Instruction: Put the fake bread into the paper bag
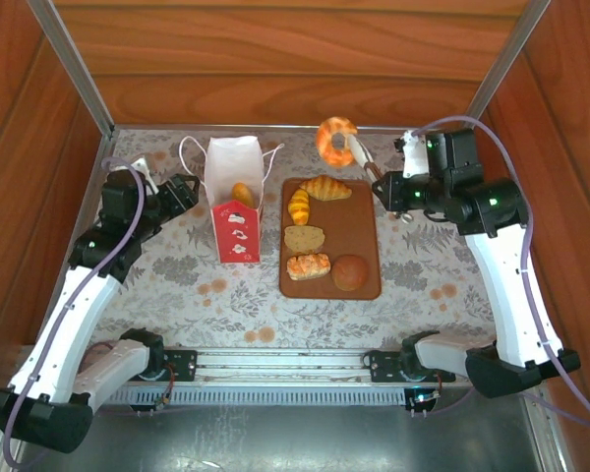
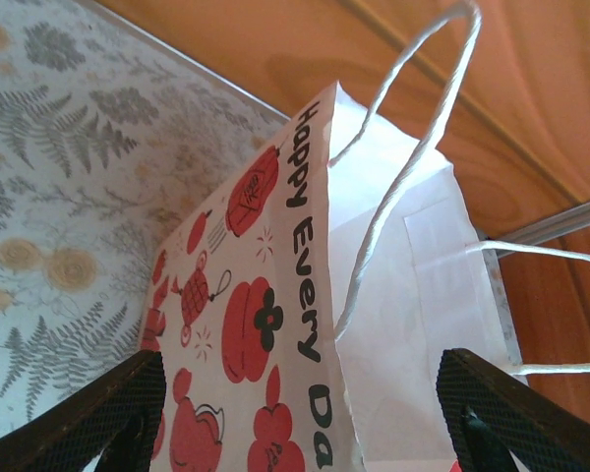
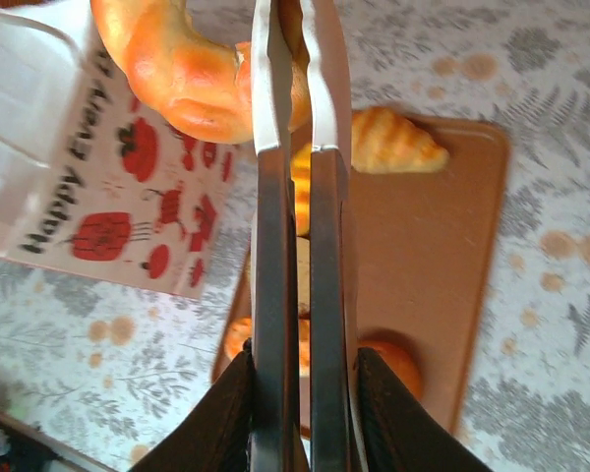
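A golden ring doughnut [image 1: 336,141] hangs above the table's back edge, pinched in metal tongs [image 1: 362,157]. My right gripper [image 1: 382,185] is shut on those tongs. From the right wrist the doughnut [image 3: 177,69] sits at the tongs' [image 3: 273,246] tip, with the gripper [image 3: 303,379] clamped round the blades. The white paper bag [image 1: 238,197] with red prints stands upright and open, an oval roll [image 1: 243,194] inside. My left gripper [image 1: 192,187] is open at the bag's left side; the bag [image 2: 275,324] stands beyond its spread fingers [image 2: 88,423].
A brown tray [image 1: 364,231] right of the bag carries two croissants [image 1: 326,188], a bread slice [image 1: 304,238], a glazed loaf [image 1: 309,265] and a dark round bun [image 1: 350,272]. Wooden walls close in the back and sides. The bag's cord handles [image 2: 413,147] loop upward.
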You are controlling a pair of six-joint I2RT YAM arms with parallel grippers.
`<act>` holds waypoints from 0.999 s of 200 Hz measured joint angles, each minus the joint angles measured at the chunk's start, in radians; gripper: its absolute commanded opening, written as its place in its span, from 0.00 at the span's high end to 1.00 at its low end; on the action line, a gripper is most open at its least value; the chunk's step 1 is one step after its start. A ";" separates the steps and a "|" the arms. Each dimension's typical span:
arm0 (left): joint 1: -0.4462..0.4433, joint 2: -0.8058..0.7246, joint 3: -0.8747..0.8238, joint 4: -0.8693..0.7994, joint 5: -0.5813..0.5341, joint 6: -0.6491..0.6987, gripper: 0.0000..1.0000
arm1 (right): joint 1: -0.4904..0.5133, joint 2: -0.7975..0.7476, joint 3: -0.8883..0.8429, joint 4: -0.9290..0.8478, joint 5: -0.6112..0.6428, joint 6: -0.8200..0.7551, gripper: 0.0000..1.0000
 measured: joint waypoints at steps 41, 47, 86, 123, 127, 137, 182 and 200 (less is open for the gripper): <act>0.000 0.063 0.014 0.007 0.045 -0.032 0.29 | 0.127 0.019 0.090 0.027 0.002 0.015 0.75; 0.000 0.071 0.014 0.010 0.049 -0.035 0.30 | 0.147 0.027 0.112 0.030 0.006 0.015 0.75; 0.000 0.117 0.014 0.036 0.073 -0.061 0.35 | 0.267 0.111 0.246 0.042 0.040 0.015 0.75; -0.001 0.162 0.014 0.073 0.083 -0.084 0.43 | 0.370 0.220 0.345 0.042 0.105 0.010 0.75; 0.000 0.164 0.014 0.076 0.084 -0.087 0.44 | 0.383 0.234 0.355 0.042 0.115 0.008 0.75; -0.001 0.172 0.014 0.089 0.084 -0.093 0.46 | 0.409 0.263 0.378 0.041 0.138 0.002 0.75; -0.001 0.184 0.014 0.121 0.083 -0.105 0.60 | 0.495 0.407 0.496 0.027 0.241 -0.014 0.75; -0.001 0.184 0.013 0.126 0.082 -0.105 0.63 | 0.512 0.466 0.547 0.006 0.278 -0.014 0.75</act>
